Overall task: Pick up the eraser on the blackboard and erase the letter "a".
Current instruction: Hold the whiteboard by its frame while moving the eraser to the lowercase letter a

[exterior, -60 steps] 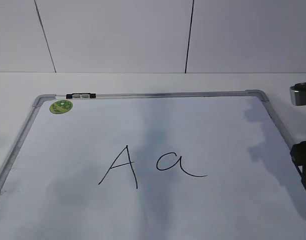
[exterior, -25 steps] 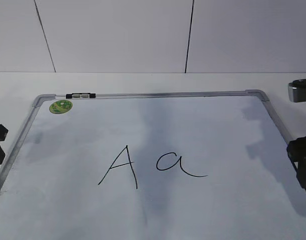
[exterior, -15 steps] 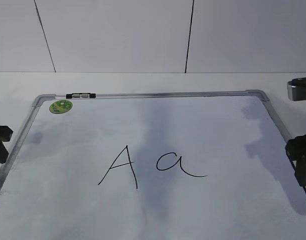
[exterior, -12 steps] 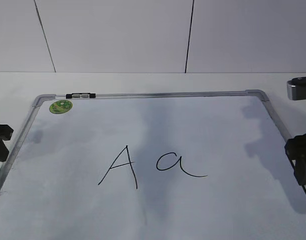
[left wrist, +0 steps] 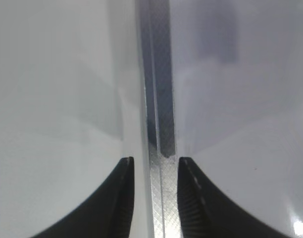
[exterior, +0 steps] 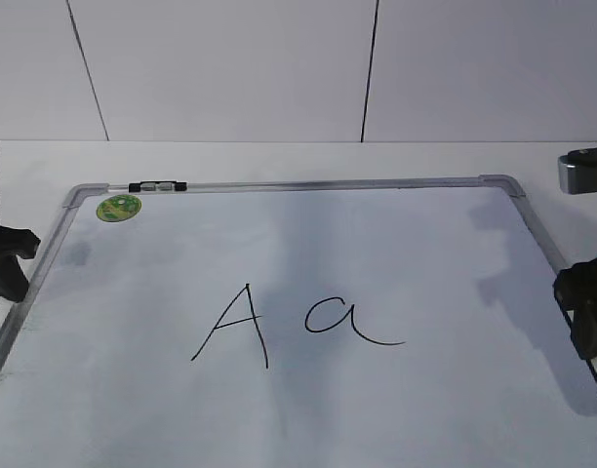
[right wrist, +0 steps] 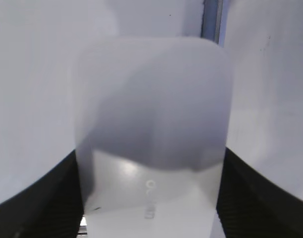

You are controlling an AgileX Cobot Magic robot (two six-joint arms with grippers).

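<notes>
The blackboard (exterior: 377, 244) is a white board with a grey metal frame, lying flat. The letter "a" (exterior: 349, 322) is written in black near its middle, right of a capital "A" (exterior: 235, 327). The eraser (right wrist: 151, 109), a white rounded block with faint grey lettering, fills the gap between my right gripper's (right wrist: 150, 153) fingers, which press on its two sides. In the exterior view that gripper (exterior: 583, 317) is over the board's right edge and the eraser is hidden. My left gripper (left wrist: 155, 161) straddles the board's left frame rail (left wrist: 159, 99), jaws apart with gaps showing; in the exterior view it (exterior: 6, 263) sits at the left edge.
A round green sticker (exterior: 119, 207) marks the board's far left corner, with a small black-and-white clip (exterior: 157, 186) on the top rail beside it. A grey part of the right arm (exterior: 583, 174) hangs at the right edge. A white wall stands behind the table.
My left gripper has come further into view and moved down over the board's left rail. The right gripper has edged slightly left over the board's right edge.
</notes>
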